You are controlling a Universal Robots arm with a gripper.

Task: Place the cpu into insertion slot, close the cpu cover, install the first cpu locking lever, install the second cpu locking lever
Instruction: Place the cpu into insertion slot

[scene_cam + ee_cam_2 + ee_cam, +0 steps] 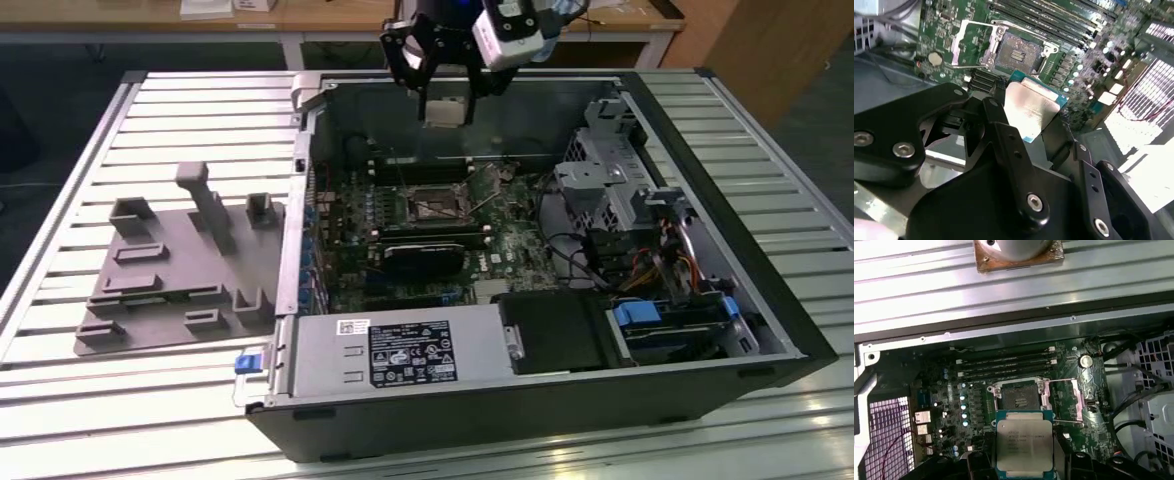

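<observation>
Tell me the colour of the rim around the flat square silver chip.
Teal green around the square silver-topped cpu; clearest in the first wrist view.

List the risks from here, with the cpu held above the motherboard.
The cpu hangs in the pincer, not yet in the insertion slot; lowered off-square, it could damage the slot's contacts. The cpu cover lies flipped open beside the slot; the pincer or the chip's edge might snag it. The pincer seems to grip only the chip's edges, so a slip could drop it onto the board.
</observation>
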